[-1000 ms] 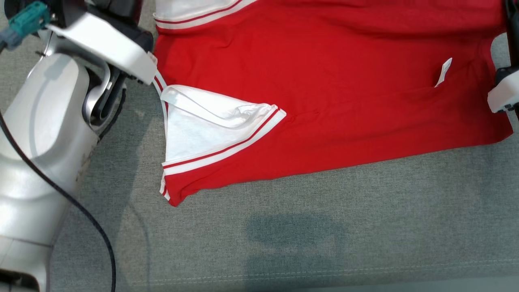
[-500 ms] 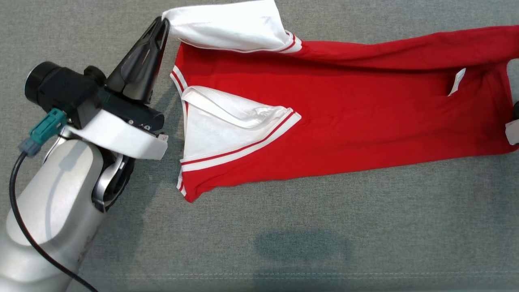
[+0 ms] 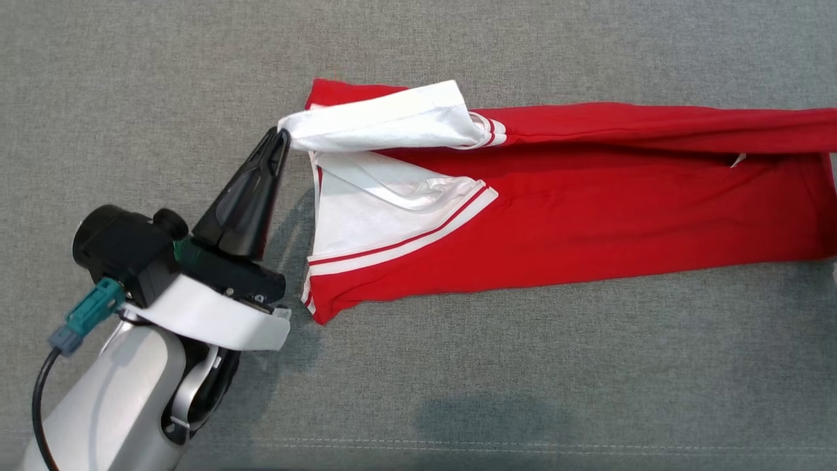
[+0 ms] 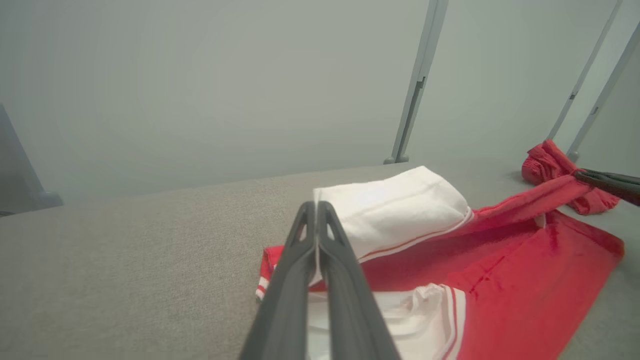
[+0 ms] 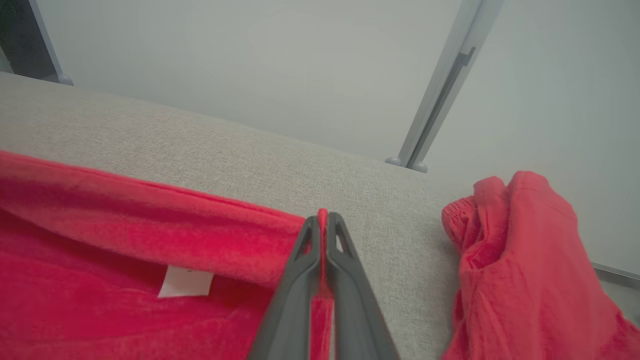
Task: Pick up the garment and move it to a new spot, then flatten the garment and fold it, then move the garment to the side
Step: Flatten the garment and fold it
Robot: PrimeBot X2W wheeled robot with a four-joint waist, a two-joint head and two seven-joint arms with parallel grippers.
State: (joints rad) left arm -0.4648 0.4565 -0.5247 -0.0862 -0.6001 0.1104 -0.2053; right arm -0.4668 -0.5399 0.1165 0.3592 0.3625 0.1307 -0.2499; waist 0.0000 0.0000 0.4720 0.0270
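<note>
Fold in progress: both grippers are clamped on the red-and-white garment [image 3: 588,203] spread over the grey fabric surface [image 3: 523,366]. The left gripper [image 3: 281,136], fingers pressed together, pinches the white sleeve [image 3: 386,124] at its very tips. The rest of the shirt lies flat below that raised cloth and stretches away to the gripper's right. The right gripper [image 5: 324,218] is closed on a red edge at the opposite end, and a second crumpled red garment [image 5: 525,260] sits just off to its right. Next, both arms likely need to carry the lifted edge across evenly, lay it down, then let go.
</note>
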